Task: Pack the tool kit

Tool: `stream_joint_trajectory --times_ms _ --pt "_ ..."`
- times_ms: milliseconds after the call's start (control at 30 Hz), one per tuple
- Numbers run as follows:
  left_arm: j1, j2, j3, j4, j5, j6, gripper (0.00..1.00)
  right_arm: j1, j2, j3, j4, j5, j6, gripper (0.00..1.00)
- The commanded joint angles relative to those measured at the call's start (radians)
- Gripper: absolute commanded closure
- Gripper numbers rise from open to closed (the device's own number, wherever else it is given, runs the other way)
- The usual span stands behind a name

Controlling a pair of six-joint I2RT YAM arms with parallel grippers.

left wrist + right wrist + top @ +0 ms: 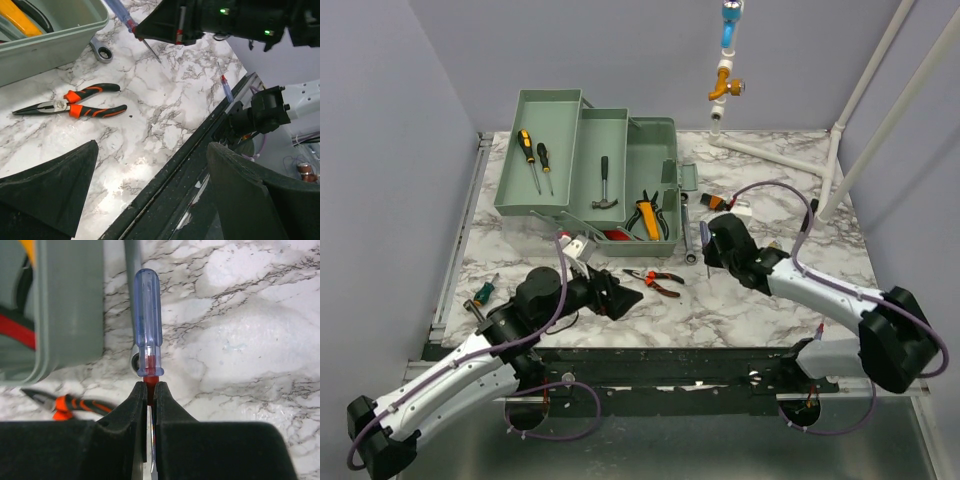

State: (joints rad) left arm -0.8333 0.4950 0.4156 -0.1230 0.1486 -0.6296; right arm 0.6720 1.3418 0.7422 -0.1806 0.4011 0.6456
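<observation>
The green toolbox [650, 140] stands open at the back left and holds two yellow-black screwdrivers, a hammer [604, 185] and yellow cutters [645, 215]. My right gripper [150, 390] is shut on the red collar of a clear blue-handled screwdriver [146, 320], held just above the table right of the box [708, 245]. Orange-black pliers [655, 280] lie on the marble in front of the box, also in the left wrist view [70, 104]. My left gripper [155, 175] is open and empty, well above the marble, near the pliers [625, 297].
A steel wrench [688, 240] lies beside the box's right wall. A small green-handled screwdriver [480, 293] lies at the front left. A thin red-blue screwdriver [225, 82] lies at the front edge. An orange tool [715, 203] and white pipes [840, 130] are at the back right.
</observation>
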Motion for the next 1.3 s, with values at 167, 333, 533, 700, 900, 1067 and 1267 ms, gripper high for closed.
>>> stream_joint_trajectory --times_ms 167,333,533,700,900,1067,1267 --pt "-0.003 0.362 0.223 0.204 -0.046 -0.193 0.08 -0.005 -0.347 -0.124 0.073 -0.264 -0.079 0.99" --pt "-0.003 0.577 0.408 0.204 -0.038 -0.196 0.08 -0.005 -0.458 -0.117 0.067 -0.349 -0.092 0.99" --pt "0.005 0.749 0.553 0.174 -0.049 -0.243 0.08 -0.003 -0.502 -0.092 0.087 -0.465 -0.090 0.99" --pt "0.005 0.830 0.623 0.127 -0.051 -0.271 0.10 -0.003 -0.496 -0.082 0.114 -0.509 -0.087 0.99" --pt "0.007 0.880 0.630 0.127 -0.058 -0.317 0.13 -0.003 -0.491 -0.084 0.140 -0.533 -0.083 0.99" --pt "0.006 0.890 0.616 0.147 -0.074 -0.339 0.20 -0.003 -0.498 -0.081 0.139 -0.544 -0.092 0.99" --pt "0.009 0.896 0.626 0.217 -0.034 -0.316 0.80 -0.004 -0.468 -0.080 0.146 -0.575 -0.100 0.94"
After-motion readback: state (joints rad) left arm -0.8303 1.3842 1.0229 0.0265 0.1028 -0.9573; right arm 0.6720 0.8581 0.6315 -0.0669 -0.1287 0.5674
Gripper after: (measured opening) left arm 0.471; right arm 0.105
